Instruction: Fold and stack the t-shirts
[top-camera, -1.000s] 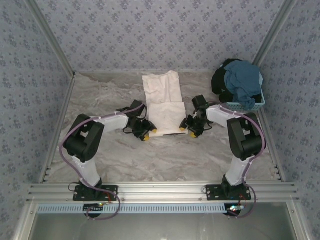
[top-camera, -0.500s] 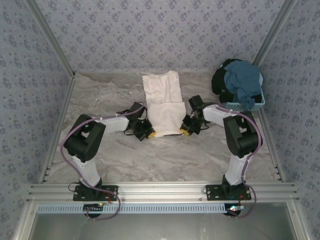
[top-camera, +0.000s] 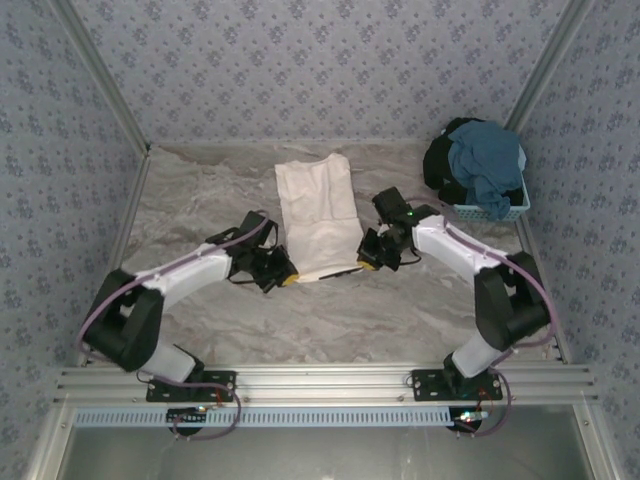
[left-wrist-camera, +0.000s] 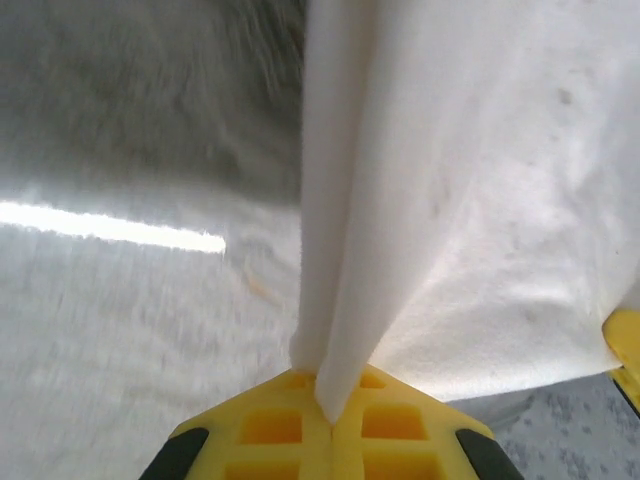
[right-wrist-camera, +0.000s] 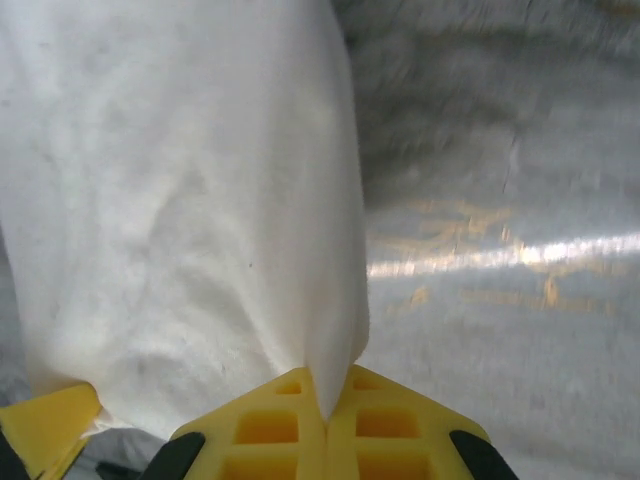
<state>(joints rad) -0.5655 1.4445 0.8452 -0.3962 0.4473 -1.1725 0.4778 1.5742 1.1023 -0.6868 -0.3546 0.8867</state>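
Note:
A cream-white t-shirt (top-camera: 318, 212) lies partly folded in the middle of the table, its near edge lifted. My left gripper (top-camera: 283, 275) is shut on the near left corner of this t-shirt (left-wrist-camera: 450, 200); the cloth is pinched between the yellow pads (left-wrist-camera: 270, 430). My right gripper (top-camera: 368, 262) is shut on the near right corner of the t-shirt (right-wrist-camera: 180, 200), with cloth squeezed between its yellow pads (right-wrist-camera: 390, 430). A teal-blue t-shirt (top-camera: 485, 160) and a black t-shirt (top-camera: 440, 160) are heaped in the basket at the far right.
A small light-blue lattice basket (top-camera: 495, 210) stands at the far right corner. The table (top-camera: 200, 200) is grey marble, walled by patterned panels. An aluminium rail (top-camera: 320, 385) runs along the near edge by the arm bases.
Both grippers closed on the near corners of the cream-white t-shirt and lifted its near edge. The shirt shifted slightly left and the left arm stretched out lower.

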